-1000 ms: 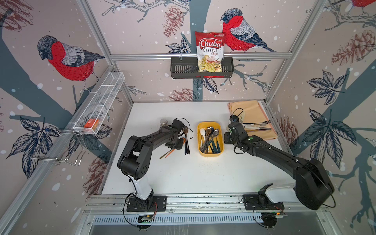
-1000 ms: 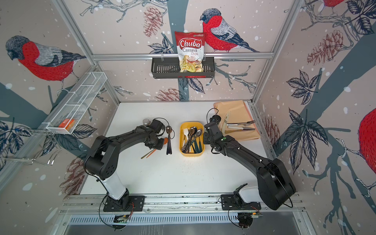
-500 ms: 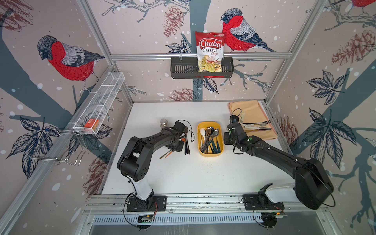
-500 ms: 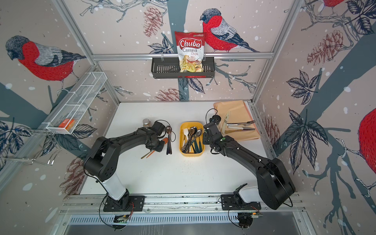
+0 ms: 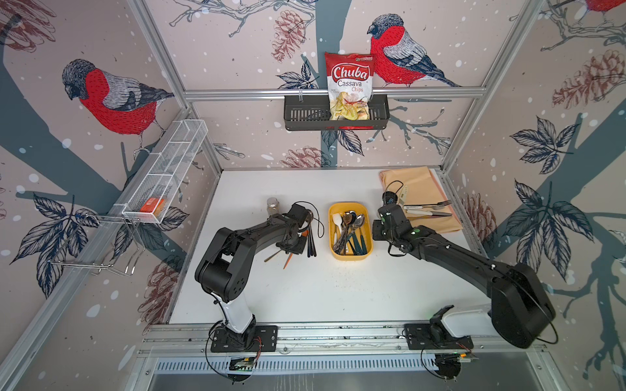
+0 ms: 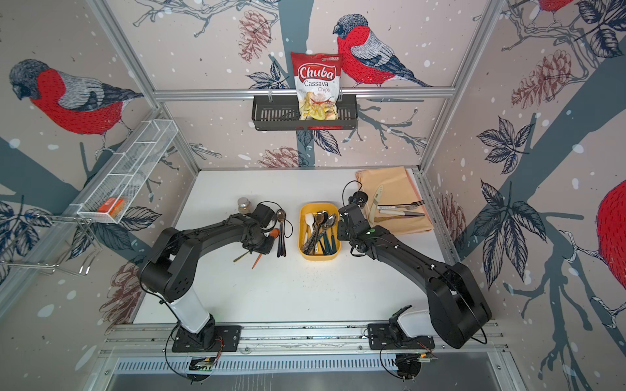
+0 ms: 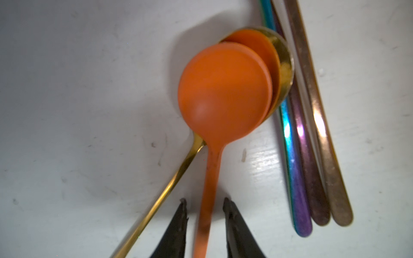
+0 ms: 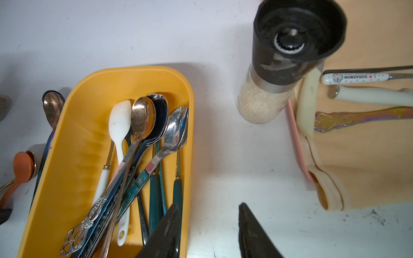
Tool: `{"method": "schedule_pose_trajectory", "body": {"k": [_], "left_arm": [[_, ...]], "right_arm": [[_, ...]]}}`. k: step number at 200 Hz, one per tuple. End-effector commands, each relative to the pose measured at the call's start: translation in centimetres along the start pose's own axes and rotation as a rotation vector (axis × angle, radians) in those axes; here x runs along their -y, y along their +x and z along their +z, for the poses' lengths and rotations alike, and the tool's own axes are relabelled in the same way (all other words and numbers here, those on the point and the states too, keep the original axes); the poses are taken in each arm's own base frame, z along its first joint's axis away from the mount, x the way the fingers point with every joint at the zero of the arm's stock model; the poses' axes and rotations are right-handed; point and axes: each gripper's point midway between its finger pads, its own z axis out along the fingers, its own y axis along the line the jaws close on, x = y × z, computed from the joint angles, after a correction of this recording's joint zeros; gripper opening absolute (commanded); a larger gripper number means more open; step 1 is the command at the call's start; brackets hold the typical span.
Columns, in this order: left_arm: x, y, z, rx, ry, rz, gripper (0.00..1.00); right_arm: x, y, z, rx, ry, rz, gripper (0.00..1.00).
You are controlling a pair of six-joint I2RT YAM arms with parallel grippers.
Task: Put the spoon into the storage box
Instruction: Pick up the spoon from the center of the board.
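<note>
The left hand [image 7: 204,214] straddles the orange spoon [image 7: 223,93] handle, its bowl overlapping a gold spoon [image 7: 165,192]; three handles [image 7: 308,156] lie at right.

We see a small booth whose walls [image 5: 237,40] carry wallpaper of red-breasted birds, pine cones, dark leaves and white flecks on a pale pink ground. Aluminium bars [image 5: 333,92] frame the corners and cross the back wall. A black slotted basket [image 5: 306,113] hangs from that bar with a bag of cassava chips [image 5: 349,81] standing in it. A long white wire basket [image 5: 169,166] is fixed to the side wall. The white tabletop [image 5: 338,291] is evenly lit, and a metal rail [image 5: 338,333] runs along its near edge.
</note>
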Motion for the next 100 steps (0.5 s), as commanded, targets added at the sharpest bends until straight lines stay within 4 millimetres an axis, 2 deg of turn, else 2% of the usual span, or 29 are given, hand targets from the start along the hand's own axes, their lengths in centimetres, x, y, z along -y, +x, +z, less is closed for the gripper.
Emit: {"method": "schedule_pose_trajectory", "body": {"k": [1,43,100], "left_arm": [[0.23,0.51,0.35,-0.025,0.011,0.007,0.27],[0.34,0.70,0.97,-0.044,0.017,0.008,0.15],[0.46,0.42,0.73,-0.032,0.023,0.016,0.06]], "right_arm": [[-0.13,-0.67,-0.04,0.027,0.001,0.001,0.45],[-0.10,-0.59,-0.02,0.025,0.002,0.002,0.45],[-0.10,-0.74,-0.05,0.029,0.003,-0.002,0.45]]}}
